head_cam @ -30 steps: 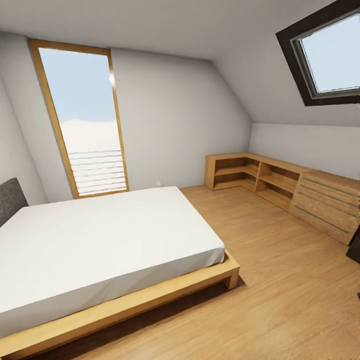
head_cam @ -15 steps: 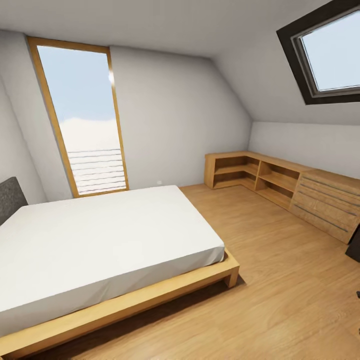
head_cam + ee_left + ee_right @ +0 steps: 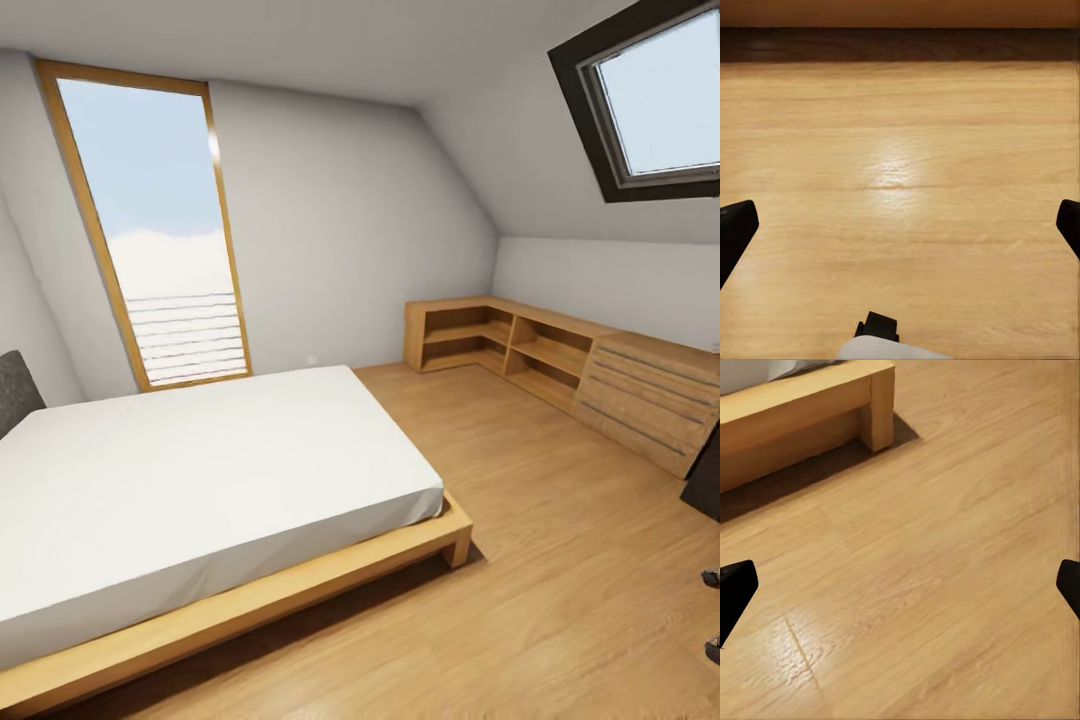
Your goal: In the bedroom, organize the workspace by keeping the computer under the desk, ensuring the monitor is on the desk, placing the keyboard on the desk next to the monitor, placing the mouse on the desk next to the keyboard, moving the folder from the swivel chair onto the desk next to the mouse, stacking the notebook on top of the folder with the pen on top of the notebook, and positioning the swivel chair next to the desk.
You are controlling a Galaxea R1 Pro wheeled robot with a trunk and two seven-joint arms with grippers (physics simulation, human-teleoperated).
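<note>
1. Below both pincers, bedroom floor (image 3: 560, 560): light wood planks, glossy, no writing readable.
2. Bed (image 3: 200, 480): smooth white mattress, blocky wood frame; its corner post (image 3: 876, 405) lies beyond right pincer (image 3: 900, 596), fingers spread wide.
3. Low wood cabinets (image 3: 560, 370), slatted drawers.
4. Left pincer (image 3: 900, 232) wide apart, nothing held.

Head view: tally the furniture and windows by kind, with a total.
Bed: 1
Tall wood-framed window: 1
Dark-framed skylight: 1
Low open-shelf cabinet: 1
Low drawer cabinet: 1
Total: 5
</note>
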